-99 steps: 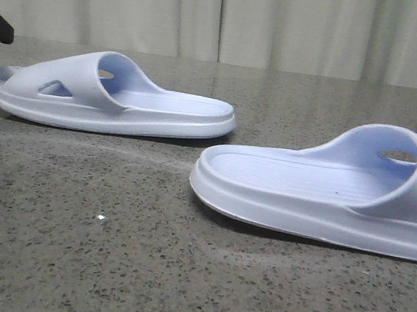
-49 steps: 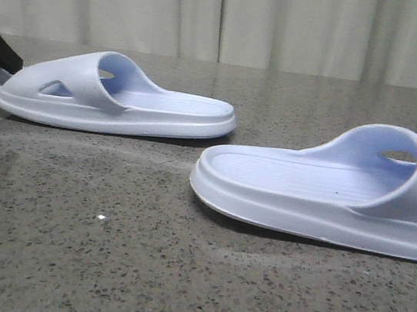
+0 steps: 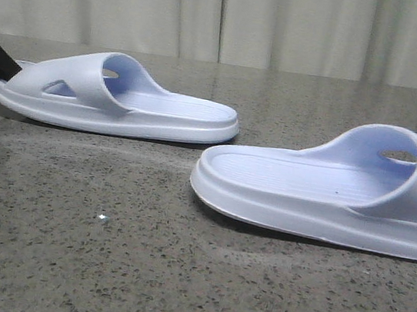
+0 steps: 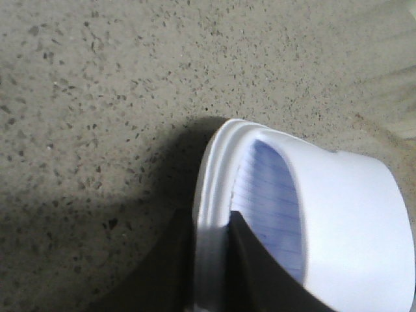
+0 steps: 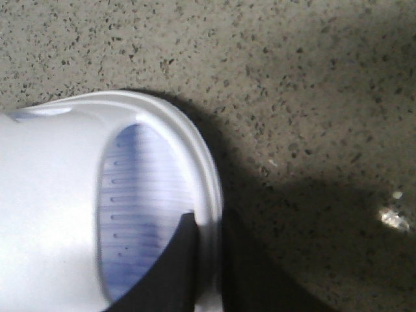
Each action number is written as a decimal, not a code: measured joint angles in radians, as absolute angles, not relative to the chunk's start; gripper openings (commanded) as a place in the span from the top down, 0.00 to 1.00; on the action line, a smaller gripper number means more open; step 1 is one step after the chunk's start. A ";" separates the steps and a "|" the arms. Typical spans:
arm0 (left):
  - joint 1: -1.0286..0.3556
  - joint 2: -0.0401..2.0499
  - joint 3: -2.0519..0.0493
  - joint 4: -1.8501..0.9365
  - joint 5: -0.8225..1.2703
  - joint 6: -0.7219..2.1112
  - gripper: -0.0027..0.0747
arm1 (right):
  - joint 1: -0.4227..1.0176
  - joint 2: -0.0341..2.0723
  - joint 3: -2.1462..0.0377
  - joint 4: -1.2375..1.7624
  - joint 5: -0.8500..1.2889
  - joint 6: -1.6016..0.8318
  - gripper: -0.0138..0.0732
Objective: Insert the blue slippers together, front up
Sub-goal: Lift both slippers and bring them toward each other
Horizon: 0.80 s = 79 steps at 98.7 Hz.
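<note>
My left gripper (image 4: pixel 209 273) has its two dark fingers astride the rim of the left slipper (image 3: pixel 115 100), one finger (image 4: pixel 250 273) inside on the ribbed footbed and the other outside against the sole wall, closed on that edge; in the front view only a dark wedge of it shows at about nine o'clock, against the slipper's open toe end; that slipper lies sole-down on the speckled grey table (image 3: pixel 140 255), its strap with the triangular cutout toward nine o'clock and its heel reaching toward the middle; my right gripper (image 5: pixel 207 273) grips the right slipper (image 3: pixel 328 188) the same way (one finger (image 5: pixel 166 273) on the blue ribs, one outside the pale rim), pinched on the edge; this slipper sits nearer the camera at about four o'clock, sole-down, heel pointing to nine o'clock and strap at three o'clock, running past the picture's edge; the two slippers lie apart, heel ends near each other but not touching; I can read no brand, label or writing on either slipper; a pale curtain (image 3: pixel 228 15) hangs at twelve o'clock behind the table
</note>
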<state>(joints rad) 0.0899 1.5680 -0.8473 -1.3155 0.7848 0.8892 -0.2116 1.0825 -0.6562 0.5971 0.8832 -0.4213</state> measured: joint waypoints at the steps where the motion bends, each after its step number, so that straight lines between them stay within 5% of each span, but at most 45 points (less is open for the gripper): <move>1: 0.090 1.568 -0.847 -1.315 0.784 0.889 0.95 | -0.212 1.082 -0.656 0.597 0.883 -0.421 0.96; 79: 0.362 1.408 -0.845 -1.322 1.091 0.893 0.95 | -0.212 0.995 -0.656 0.966 0.716 -0.641 0.96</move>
